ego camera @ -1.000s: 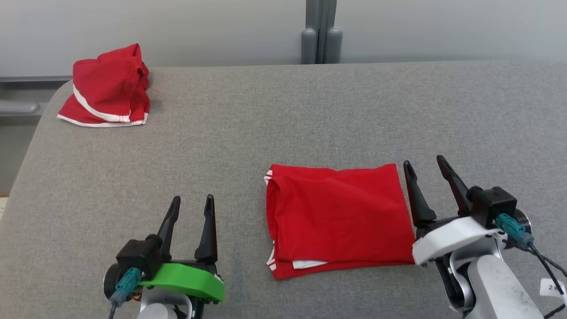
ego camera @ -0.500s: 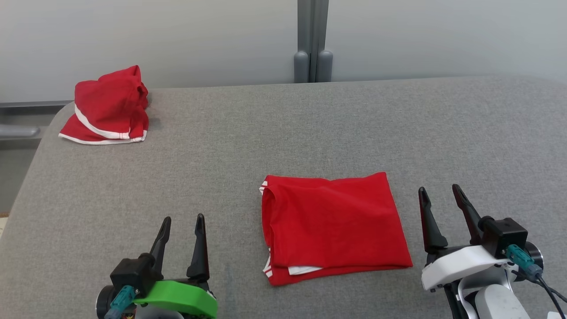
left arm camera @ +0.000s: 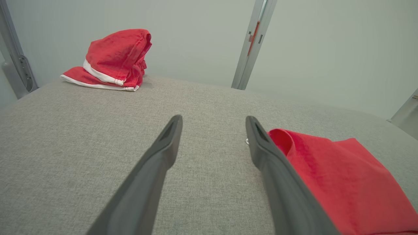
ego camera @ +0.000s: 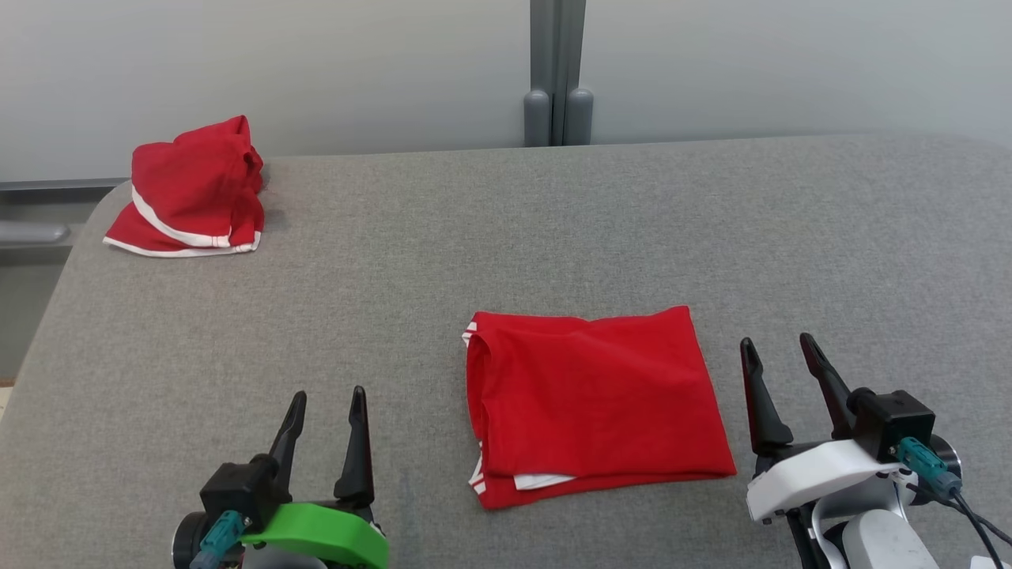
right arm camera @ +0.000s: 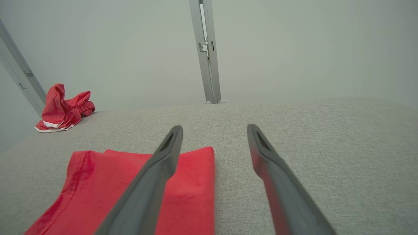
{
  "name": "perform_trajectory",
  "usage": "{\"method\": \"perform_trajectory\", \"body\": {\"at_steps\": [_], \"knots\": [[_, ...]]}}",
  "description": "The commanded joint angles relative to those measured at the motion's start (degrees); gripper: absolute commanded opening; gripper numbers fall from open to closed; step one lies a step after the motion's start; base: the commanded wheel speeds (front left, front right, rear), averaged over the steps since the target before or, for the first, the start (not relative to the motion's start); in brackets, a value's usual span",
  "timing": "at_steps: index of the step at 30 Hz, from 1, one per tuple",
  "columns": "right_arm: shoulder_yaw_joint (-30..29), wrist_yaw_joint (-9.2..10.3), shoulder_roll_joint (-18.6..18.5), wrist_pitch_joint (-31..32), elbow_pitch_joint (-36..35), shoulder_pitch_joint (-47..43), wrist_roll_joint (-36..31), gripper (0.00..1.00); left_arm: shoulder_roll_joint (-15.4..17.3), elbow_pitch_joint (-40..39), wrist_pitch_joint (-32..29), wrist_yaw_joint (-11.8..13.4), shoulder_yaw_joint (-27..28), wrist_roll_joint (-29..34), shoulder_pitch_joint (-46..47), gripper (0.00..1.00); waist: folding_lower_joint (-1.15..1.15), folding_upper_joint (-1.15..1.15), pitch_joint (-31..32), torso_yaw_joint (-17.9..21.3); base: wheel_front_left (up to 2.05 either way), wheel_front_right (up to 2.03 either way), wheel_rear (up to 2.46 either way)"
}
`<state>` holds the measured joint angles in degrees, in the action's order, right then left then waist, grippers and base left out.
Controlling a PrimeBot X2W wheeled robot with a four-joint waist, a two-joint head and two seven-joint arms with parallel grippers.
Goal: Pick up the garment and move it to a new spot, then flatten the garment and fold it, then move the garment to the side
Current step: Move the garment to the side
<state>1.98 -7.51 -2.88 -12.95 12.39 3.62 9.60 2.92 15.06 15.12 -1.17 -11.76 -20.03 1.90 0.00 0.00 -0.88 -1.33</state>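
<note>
Item: folded garment, red with white trim. It is lying flat on the grey padded table, in the near half and slightly right of centre, as a neat rectangle. White edging is peeking out at its left corners and along its near edge.

Item: crumpled garment, red with a white stripe. It is sitting in a heap at the far left corner of the table, well apart from the folded one.

Item: left gripper, on a green mount. It is resting at the near left with its fingers spread and nothing between them, pointing across bare table. The folded garment is lying near it on its right.

Item: right gripper, on a white mount. It is standing just beside the folded garment's right edge with its fingers parted and gripping nothing. In the right wrist view its inner finger is overlapping the cloth's corner, though whether it is touching the cloth cannot be told.

Item: grey post. It is rising behind the table's far edge against a pale wall.
</note>
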Motion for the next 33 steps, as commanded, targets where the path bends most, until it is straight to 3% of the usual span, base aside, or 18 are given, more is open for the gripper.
{"method": "perform_trajectory", "body": {"at_steps": [1, 11, 20, 33], "knots": [[-0.1, 0.05, -0.1, 0.2, 0.3, 0.0, 0.2, 1.00, 0.0, 0.1, 0.0, -0.2, 0.1, 0.4, 0.5, 1.00, 0.00, 0.00, -0.1, 0.0, 0.00, 0.00, 0.00], [-2.1, 0.05, -0.3, 8.6, 2.0, 3.7, -1.6, 1.00, 0.0, -1.1, 0.0, -0.2, 0.5, 0.5, 1.8, 1.00, 0.00, 0.00, -1.6, -0.8, 0.00, 0.00, 0.00], [0.3, 0.05, -5.3, 20.8, 4.8, 7.8, 2.5, 1.00, 0.0, -3.8, 0.0, 0.4, 0.7, 0.3, 2.9, 1.00, 0.00, 0.00, -4.9, -4.9, 0.00, 0.00, 0.00], [6.0, 0.05, -9.6, 26.5, 14.0, 10.5, 8.3, 1.00, 0.0, -4.9, 0.0, 0.7, 0.9, -0.3, 3.7, 1.00, 0.00, 0.00, -8.3, -10.0, 0.00, 0.00, 0.00]]}}
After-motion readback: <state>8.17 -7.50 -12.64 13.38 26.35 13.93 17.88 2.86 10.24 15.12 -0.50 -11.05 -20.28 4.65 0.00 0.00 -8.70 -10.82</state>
